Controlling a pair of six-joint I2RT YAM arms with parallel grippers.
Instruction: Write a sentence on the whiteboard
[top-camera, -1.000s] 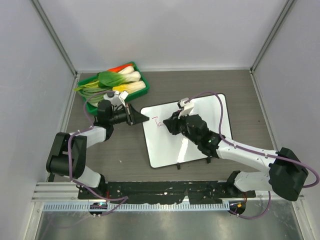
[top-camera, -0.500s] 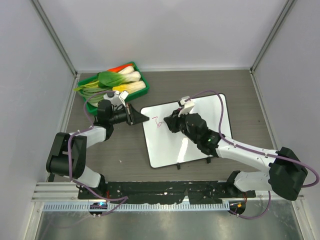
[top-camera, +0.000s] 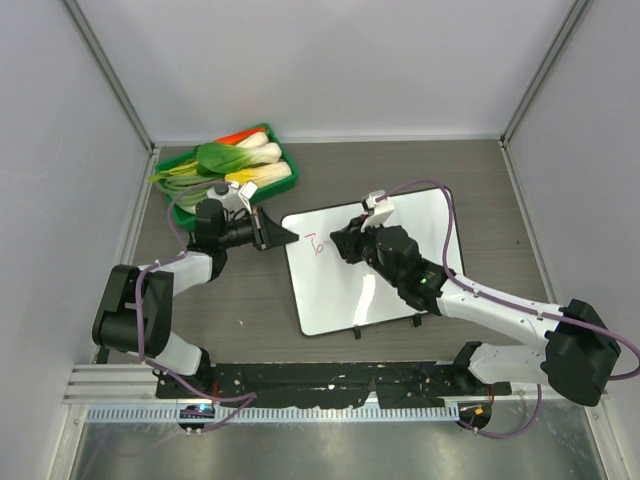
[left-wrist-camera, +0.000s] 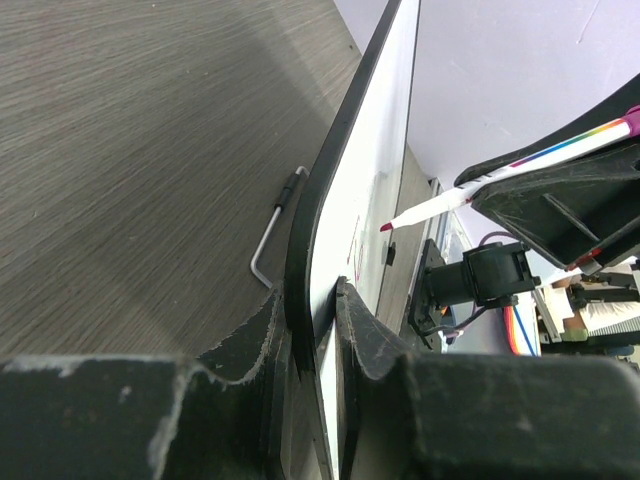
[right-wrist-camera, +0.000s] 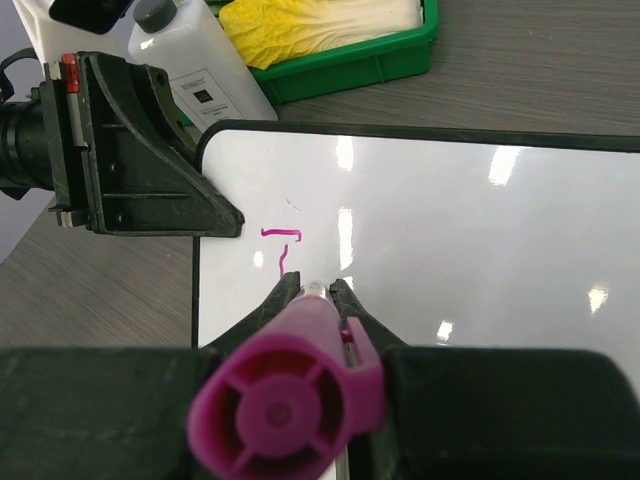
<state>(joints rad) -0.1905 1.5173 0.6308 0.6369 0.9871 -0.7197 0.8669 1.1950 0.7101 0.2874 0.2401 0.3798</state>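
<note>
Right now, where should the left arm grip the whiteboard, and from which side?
Pinch the whiteboard at its black rim near the far-left corner, from the left, where the left gripper sits: a thin panel, one finger per face. The right gripper with its marker occupies the middle.

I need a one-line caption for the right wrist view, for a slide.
Right gripper holding a pink marker over the pink strokes on the whiteboard, whose edge the left gripper clamps.

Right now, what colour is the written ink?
The ink is pink-magenta; clearest in right wrist view.
</note>
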